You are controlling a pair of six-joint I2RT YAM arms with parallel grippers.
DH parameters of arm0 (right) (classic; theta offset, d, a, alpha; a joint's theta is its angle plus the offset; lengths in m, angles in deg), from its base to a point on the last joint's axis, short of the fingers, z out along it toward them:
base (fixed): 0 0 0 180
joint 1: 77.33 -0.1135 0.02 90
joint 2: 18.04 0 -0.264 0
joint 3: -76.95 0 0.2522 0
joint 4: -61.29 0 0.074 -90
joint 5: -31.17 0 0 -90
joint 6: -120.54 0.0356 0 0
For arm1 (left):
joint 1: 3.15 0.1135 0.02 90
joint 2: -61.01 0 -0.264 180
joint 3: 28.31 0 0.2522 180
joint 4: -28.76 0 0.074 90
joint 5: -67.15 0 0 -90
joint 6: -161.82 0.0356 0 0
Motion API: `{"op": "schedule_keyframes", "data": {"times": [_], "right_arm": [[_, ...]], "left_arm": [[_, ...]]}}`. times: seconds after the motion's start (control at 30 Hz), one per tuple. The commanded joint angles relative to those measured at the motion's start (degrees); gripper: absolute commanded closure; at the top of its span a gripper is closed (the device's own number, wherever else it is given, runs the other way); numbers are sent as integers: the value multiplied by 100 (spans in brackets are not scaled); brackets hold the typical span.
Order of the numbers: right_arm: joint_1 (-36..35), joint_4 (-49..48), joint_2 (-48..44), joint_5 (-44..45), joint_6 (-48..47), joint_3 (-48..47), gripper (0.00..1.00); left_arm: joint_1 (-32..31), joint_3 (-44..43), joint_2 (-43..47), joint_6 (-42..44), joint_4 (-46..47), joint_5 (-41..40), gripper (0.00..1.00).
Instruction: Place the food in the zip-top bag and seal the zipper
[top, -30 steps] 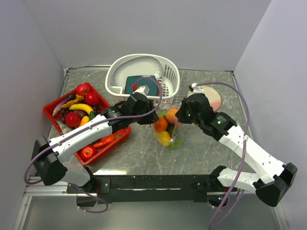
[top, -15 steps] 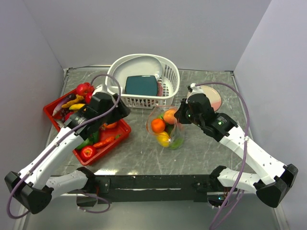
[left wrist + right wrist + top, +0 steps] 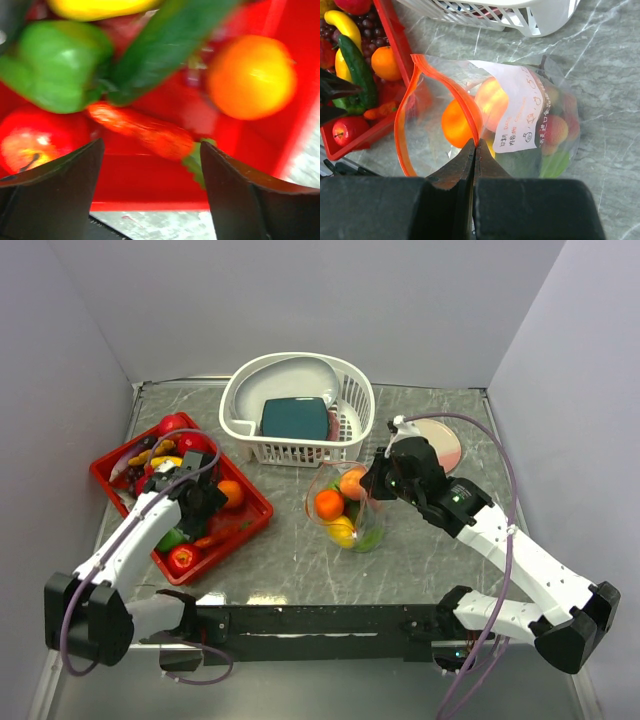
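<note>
Top view: the left gripper (image 3: 203,502) has swung from the bag (image 3: 360,533), at table centre, to the red tray (image 3: 104,476) by the left edge.

Left wrist view: its jaws stand wide and empty above a chilli (image 3: 145,132), ready for the next pick.

Right wrist view: the right gripper (image 3: 474,150) pinches the zipper (image 3: 402,125), keeping the mouth open for loading.
</note>
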Motion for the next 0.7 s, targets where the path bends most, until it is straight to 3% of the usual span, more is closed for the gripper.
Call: {"op": "schedule_keyframes", "data": {"times": [0.0, 0.13, 0.3, 0.67], "right_arm": [[-6, -329, -129, -18, -117, 21, 100], [-6, -364, -112, 17, -143, 30, 99], [-6, -346, -103, 44, -161, 12, 99], [2, -338, -59, 35, -143, -32, 99]], "left_arm": [[127, -165, -381, -552, -433, -339, 14], [127, -59, -259, 19, 392, 249, 15], [118, -331, -319, 257, 772, 365, 15], [118, -850, -1453, 609, 1555, 400, 14]]}}
